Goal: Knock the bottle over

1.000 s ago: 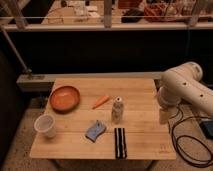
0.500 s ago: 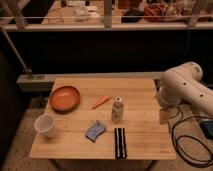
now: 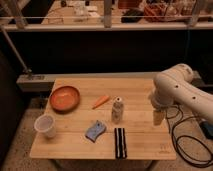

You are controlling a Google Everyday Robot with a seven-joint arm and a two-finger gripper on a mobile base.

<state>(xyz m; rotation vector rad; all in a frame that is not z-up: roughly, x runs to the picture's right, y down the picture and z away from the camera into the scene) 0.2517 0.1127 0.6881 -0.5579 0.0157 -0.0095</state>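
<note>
The bottle [image 3: 117, 110] is small, slim and pale grey with a light cap. It stands upright near the middle of the wooden table [image 3: 75, 145]. My white arm comes in from the right. The gripper [image 3: 158, 116] hangs over the table's right side, well to the right of the bottle and apart from it.
An orange bowl [image 3: 64, 97] sits at the back left. A translucent white cup [image 3: 45, 125] stands at the front left. An orange carrot-like stick [image 3: 100, 101] lies behind the bottle. A blue sponge [image 3: 95, 131] and a black striped item [image 3: 119, 142] lie in front. Cables trail on the floor at the right.
</note>
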